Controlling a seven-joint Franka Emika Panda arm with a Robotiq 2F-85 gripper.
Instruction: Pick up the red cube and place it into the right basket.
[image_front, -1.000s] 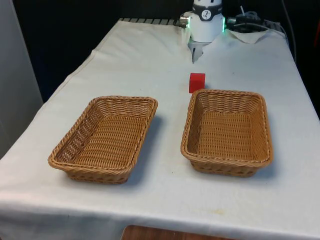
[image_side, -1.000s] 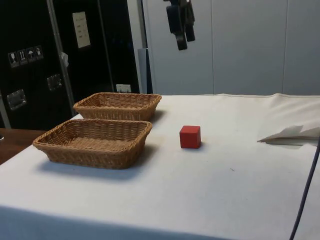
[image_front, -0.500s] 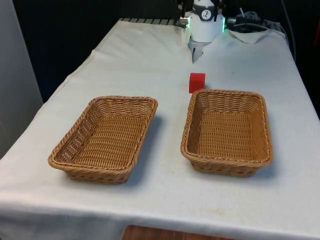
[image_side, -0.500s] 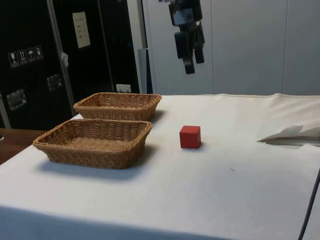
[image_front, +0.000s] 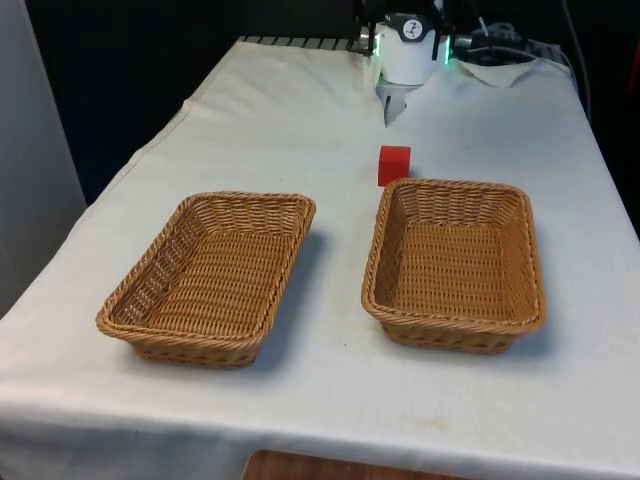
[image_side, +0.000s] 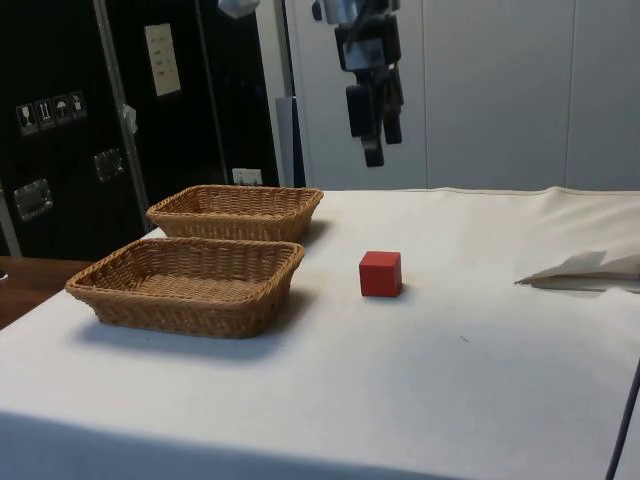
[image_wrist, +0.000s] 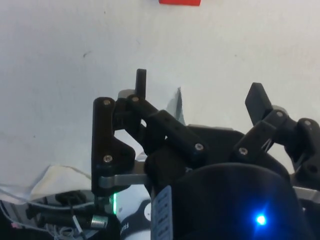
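I find the red cube (image_front: 394, 165) at upper centre of the front view, just behind the right basket (image_front: 455, 262). The gripper (image_side: 372, 125) hangs above, spread wide, empty. I judge it rigid, light; grasp 2 opposite flat faces.

Red cube (image_wrist: 179, 2) cut by wrist picture's edge — thin strip showing, rest out of frame. Gripper (image_side: 378, 135) in side view, above cube: upper part cut by picture's edge; two fingers overlap from this angle, gap between them not readable. Far basket (image_side: 238, 211) in side view, beyond cube: lower near wall hidden behind near basket (image_side: 188, 285). Folded white cloth (image_side: 585, 268) beside cube — cut by side picture's edge.
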